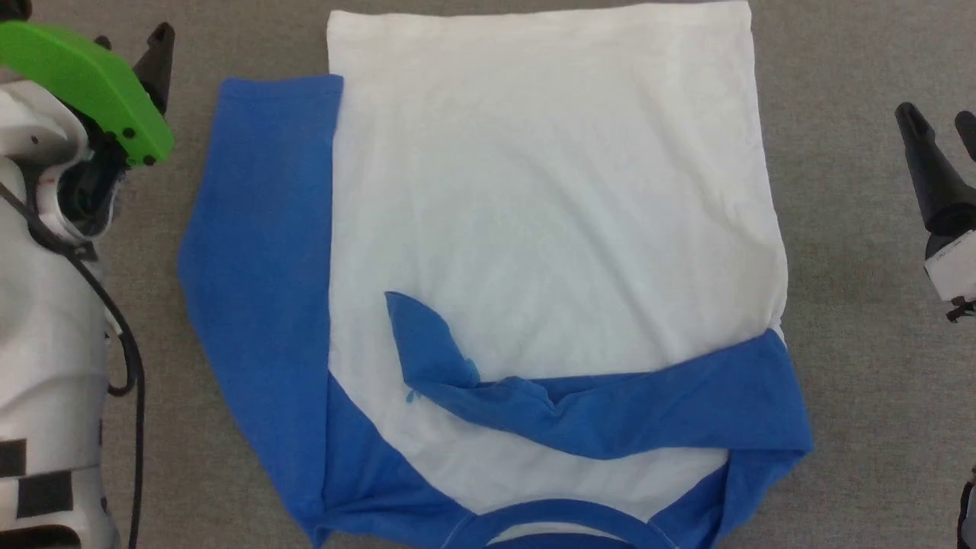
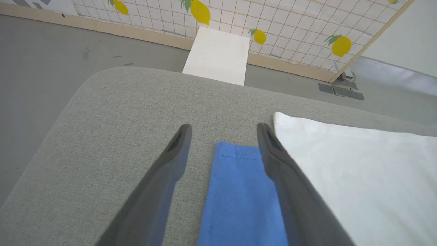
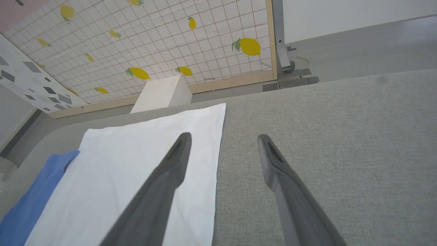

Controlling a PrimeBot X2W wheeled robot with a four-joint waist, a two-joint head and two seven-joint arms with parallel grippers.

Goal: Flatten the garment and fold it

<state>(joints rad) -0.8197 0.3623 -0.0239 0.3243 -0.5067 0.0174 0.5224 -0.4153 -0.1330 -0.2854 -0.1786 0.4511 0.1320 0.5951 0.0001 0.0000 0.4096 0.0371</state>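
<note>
Where the garment (image 1: pixel 549 191) lies: flat on the grey surface (image 1: pixel 854 419), collar band (image 1: pixel 557 518) nearest the robot (the white body looks smooth enough for folding).
Right-side sleeve (image 1: pixel 648 412): laid across the chest, its cuff crumpled, so one fold seems done.
Left-side sleeve (image 1: pixel 259 267): straight beside the body, not yet folded; likely next.
Left hand (image 2: pixel 224 127): fingers spread wide, empty, aimed at that sleeve's cuff.
Right hand (image 3: pixel 224 136): wide too, empty, near the garment's right edge.
Containers: a white block (image 2: pixel 218 54) stands on the floor beyond; I cannot tell whether it holds anything.
</note>
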